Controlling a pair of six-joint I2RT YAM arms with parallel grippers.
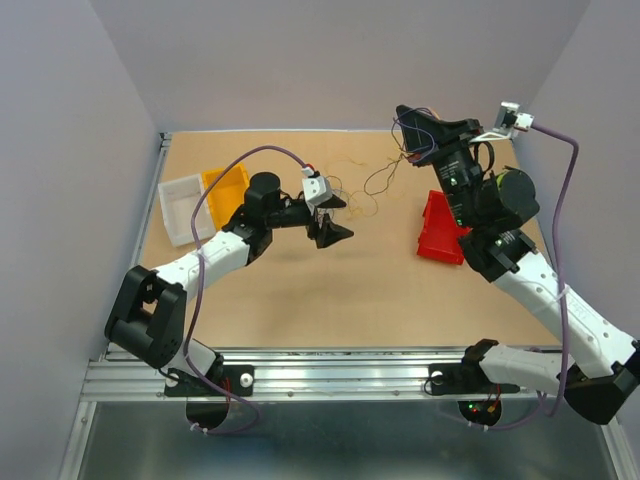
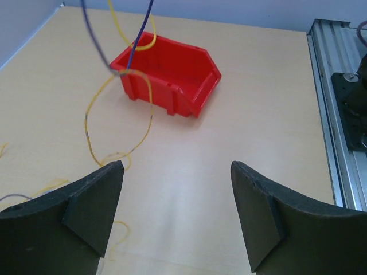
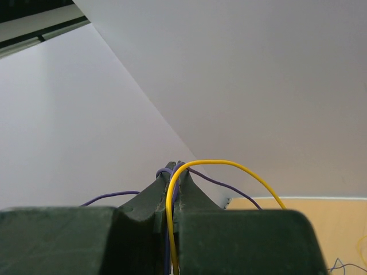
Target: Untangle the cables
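Right tool (image 3: 175, 169) is pressed together and pinches the cables (image 3: 218, 162): one yellow strand and a few thin purple ones pass between its fingers. It is lifted high over the far side of the tabletop (image 1: 300, 300). From it the cables hang down in loose loops to the surface, between the two arms and just left of a red bin (image 1: 440, 232). Left tool (image 2: 176, 169) is spread wide and holds nothing; it is well above the tabletop, with yellow loops lying near one of its fingers. A yellow bin (image 1: 226, 188) and a white bin (image 1: 180, 208) stand side by side at the far left.
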